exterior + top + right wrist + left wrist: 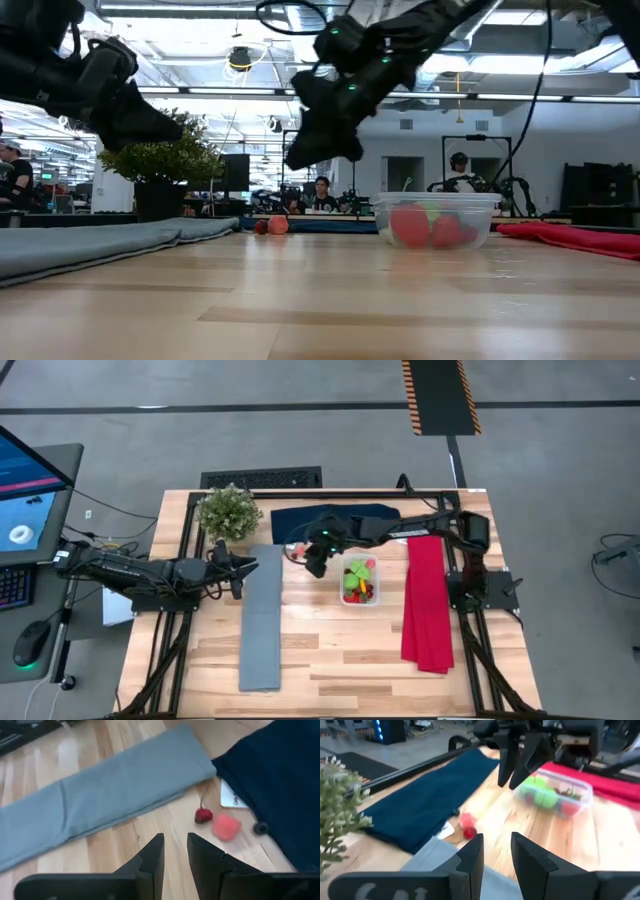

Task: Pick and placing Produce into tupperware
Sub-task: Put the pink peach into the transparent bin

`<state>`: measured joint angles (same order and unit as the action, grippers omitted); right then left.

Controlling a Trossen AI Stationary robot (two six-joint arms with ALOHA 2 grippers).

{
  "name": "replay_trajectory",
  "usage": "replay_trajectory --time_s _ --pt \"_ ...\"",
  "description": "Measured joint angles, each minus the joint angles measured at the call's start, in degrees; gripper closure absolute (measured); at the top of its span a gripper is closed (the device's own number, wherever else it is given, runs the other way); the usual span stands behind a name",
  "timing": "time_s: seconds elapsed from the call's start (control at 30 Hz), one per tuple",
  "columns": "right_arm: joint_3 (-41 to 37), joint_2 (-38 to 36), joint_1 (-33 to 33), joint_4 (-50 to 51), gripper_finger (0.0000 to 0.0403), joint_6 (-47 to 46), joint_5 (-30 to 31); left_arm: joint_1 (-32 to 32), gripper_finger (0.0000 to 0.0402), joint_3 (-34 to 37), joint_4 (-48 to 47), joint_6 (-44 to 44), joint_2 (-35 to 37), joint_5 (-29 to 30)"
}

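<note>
The clear tupperware [360, 582] [437, 222] [555, 795] stands on the wood table, right of its middle. It holds lime-green, red and yellow produce. A red strawberry piece [226, 827] [466, 820] and a small dark red cherry [203, 815] [469, 833] lie on the table by the navy cloth's near edge. My right gripper [315, 563] [175, 852] hangs above the table just left of the tub, near these two pieces, its fingers a narrow gap apart and holding nothing. My left gripper [240, 568] [497, 852] hovers over the grey cloth's far end, narrowly open and empty.
A bushy potted plant [229, 512] stands at the far left. The grey cloth [262, 620] runs toward the near edge, and the navy cloth [330, 520] lies at the far middle. The red cloth [428, 605] lies on the right. A white card [232, 795] sits by the navy cloth.
</note>
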<state>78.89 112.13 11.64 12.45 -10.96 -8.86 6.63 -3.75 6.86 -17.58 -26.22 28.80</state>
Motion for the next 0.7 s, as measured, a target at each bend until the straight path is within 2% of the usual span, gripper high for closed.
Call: replay_trajectory --time_s 0.33,0.53,0.7 --pt "14.1 11.4 -0.4 10.8 0.0296 -1.4 0.5 0.0 0.0314 0.0 -2.4 -0.9 0.0 0.0" --pt "19.2 13.8 -0.3 16.0 0.0296 -0.9 4.5 0.0 0.0314 0.0 -2.7 -1.8 0.0 -0.1" --pt "20.0 13.8 0.6 17.1 0.0296 -3.4 4.4 0.0 0.0314 0.0 -3.7 -3.1 0.0 -0.1"
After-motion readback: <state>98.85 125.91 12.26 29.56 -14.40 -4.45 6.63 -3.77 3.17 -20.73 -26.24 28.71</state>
